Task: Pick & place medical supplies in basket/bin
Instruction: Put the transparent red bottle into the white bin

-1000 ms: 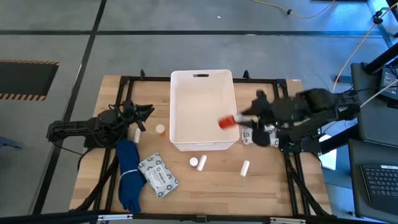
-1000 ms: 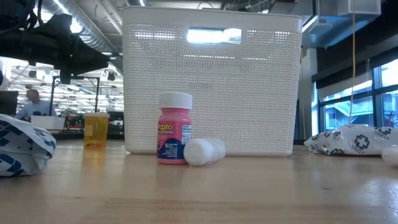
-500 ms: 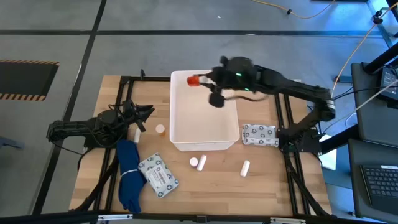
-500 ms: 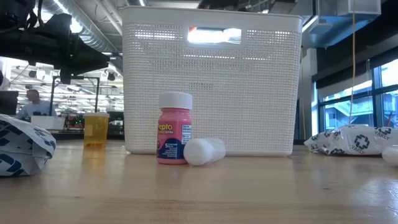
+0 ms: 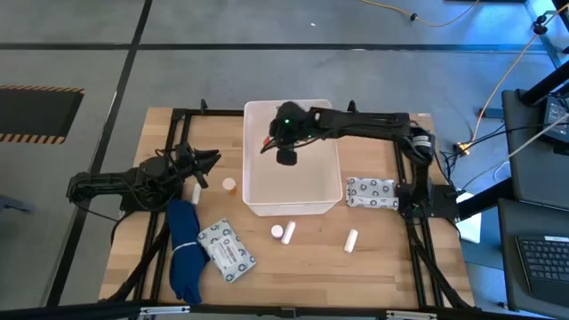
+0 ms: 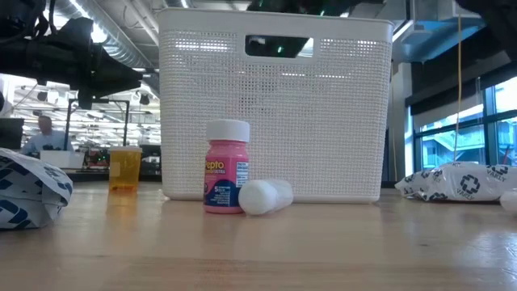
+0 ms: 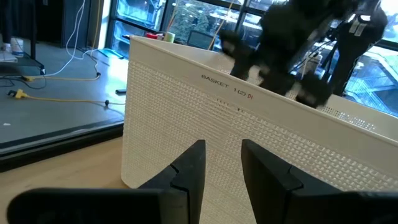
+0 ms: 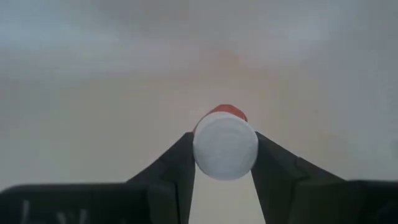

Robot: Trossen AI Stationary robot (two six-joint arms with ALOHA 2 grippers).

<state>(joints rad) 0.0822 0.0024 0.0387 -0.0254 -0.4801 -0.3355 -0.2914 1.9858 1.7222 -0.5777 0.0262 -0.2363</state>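
Observation:
The white basket (image 5: 292,200) stands mid-table, and the low view faces its wall (image 6: 275,105). My right gripper (image 5: 284,142) reaches over the basket's far half, shut on the red bottle (image 8: 225,146). In the high view the gripper hides most of the bottle. My left gripper (image 5: 203,169) waits open to the left of the basket, its fingers (image 7: 193,168) facing the basket wall (image 7: 261,130). On the table are an orange vial (image 5: 229,186), white cylinders (image 5: 350,238) (image 5: 196,191), a pink bottle (image 6: 227,166) and two printed packets (image 5: 371,192) (image 5: 227,251). My right gripper pinches the red bottle between its two fingers (image 8: 180,155), one on each side near the white cap (image 8: 225,149). The cap faces the wrist camera, and the red body (image 8: 225,111) points away along the fingers. Whether the bottle touches the basket, I cannot tell.
A blue cloth (image 5: 184,249) lies near the left front beside one packet. A white-capped item (image 5: 283,232) stands just in front of the basket's near wall, next to a lying cylinder (image 6: 266,196). A dark frame (image 5: 404,160) rims the table. Bare wood lies along the near edge.
My right arm has carried the red bottle from the basket's near right corner up to its far wall. It then swung left and in over the basket's far half. The handle slot in the low view has gone from bright to dark behind.

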